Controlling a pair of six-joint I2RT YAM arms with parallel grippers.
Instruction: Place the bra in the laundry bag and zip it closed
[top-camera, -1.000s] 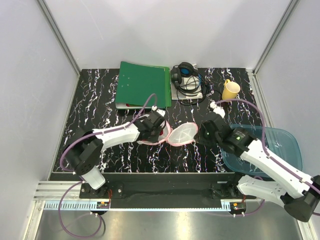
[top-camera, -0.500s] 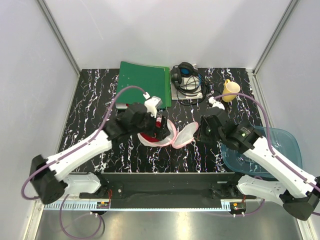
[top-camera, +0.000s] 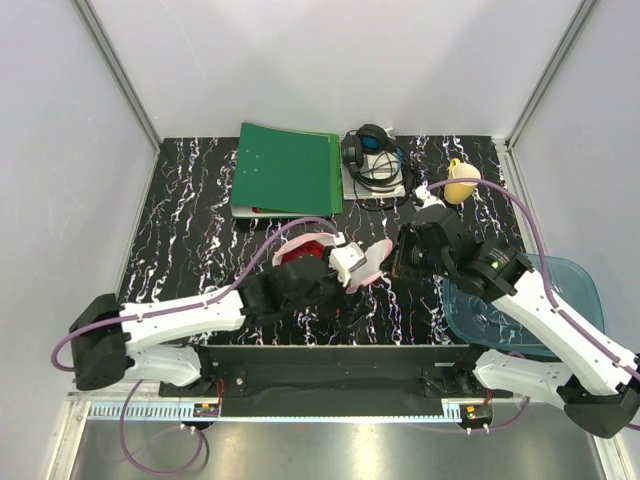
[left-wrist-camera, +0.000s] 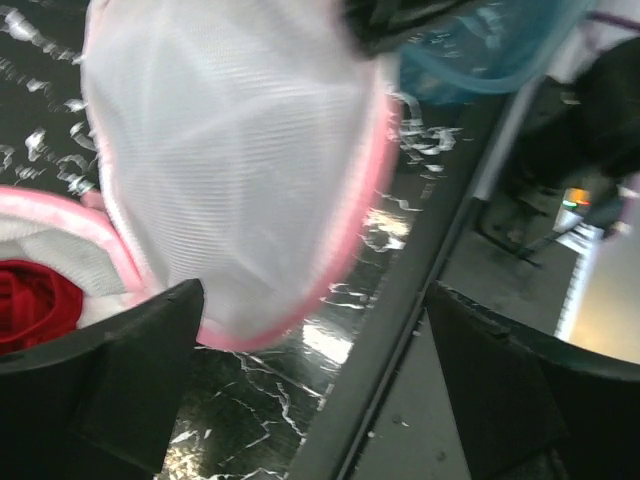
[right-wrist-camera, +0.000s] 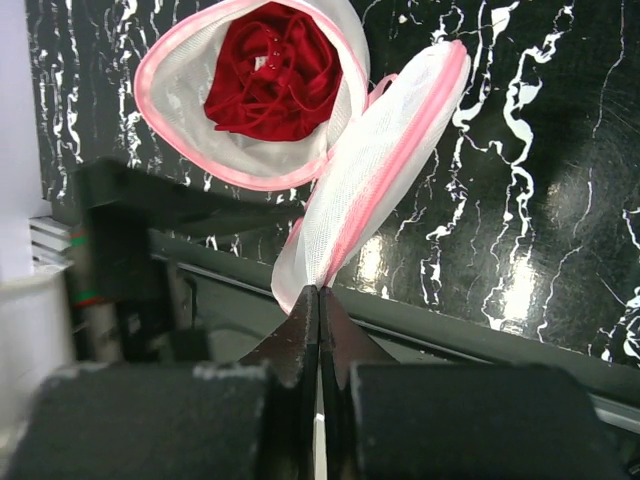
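The laundry bag (right-wrist-camera: 390, 170) is a white mesh pouch with pink trim, lying open on the black marbled table. The red bra (right-wrist-camera: 270, 75) lies bunched inside its open half, also seen from above as the bra (top-camera: 305, 251). My right gripper (right-wrist-camera: 320, 292) is shut on the edge of the bag's other half, holding that flap (top-camera: 373, 264) up on edge. My left gripper (left-wrist-camera: 315, 385) is open and empty, raised beside the flap (left-wrist-camera: 230, 170), near the table's front edge. From above, the left gripper (top-camera: 345, 270) sits just in front of the bag.
A green folder (top-camera: 287, 168), headphones on a book (top-camera: 372, 160) and a yellow mug (top-camera: 461, 180) stand along the back. A translucent blue tray (top-camera: 530, 300) lies at the right under my right arm. The table's front rail (left-wrist-camera: 400, 330) runs close under the left gripper.
My left gripper opened, left the bra in the bag and moved up and to the right. The right gripper raised the flap more upright.
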